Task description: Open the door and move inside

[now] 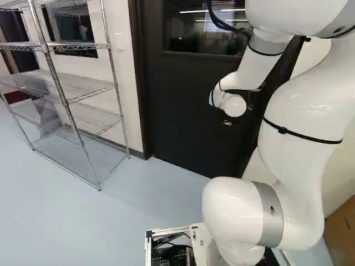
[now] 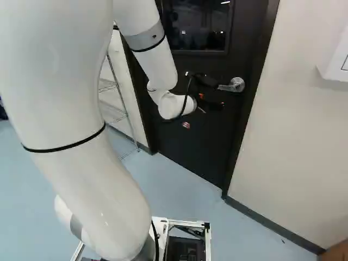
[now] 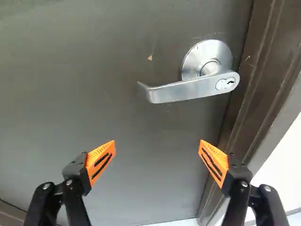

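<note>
Hand [image 2: 217, 95] near silver door handle [image 2: 236, 85]

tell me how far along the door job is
Looks done: the arm reaches up close to the door, with the handle in its wrist view.

In hand, probably: lining up on the handle, which lies ahead of the wide-open jaws, with nothing between them.

Left: work the handle, open the door, which looks shut in its frame, and move inside.
</note>
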You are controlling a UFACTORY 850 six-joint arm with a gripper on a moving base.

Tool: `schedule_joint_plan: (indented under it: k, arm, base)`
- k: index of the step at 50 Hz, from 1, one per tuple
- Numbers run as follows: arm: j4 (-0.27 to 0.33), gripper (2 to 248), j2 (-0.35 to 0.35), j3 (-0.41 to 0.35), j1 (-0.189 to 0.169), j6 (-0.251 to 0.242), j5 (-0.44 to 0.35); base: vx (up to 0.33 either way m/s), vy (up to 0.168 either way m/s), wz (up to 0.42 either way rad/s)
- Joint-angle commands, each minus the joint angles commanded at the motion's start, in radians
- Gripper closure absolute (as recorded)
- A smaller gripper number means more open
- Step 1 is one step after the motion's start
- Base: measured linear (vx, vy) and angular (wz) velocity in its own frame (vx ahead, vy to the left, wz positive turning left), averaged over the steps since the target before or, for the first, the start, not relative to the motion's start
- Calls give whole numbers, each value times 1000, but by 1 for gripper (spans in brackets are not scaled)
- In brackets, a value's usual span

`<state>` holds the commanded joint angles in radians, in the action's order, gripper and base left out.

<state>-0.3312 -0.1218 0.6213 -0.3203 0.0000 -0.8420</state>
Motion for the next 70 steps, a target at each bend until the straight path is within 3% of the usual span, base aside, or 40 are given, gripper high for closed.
schedule_joint_plan:
  k: [70]
  arm:
    - [0, 3, 131, 5, 21, 0, 0]
  base:
    - [0, 0, 0]
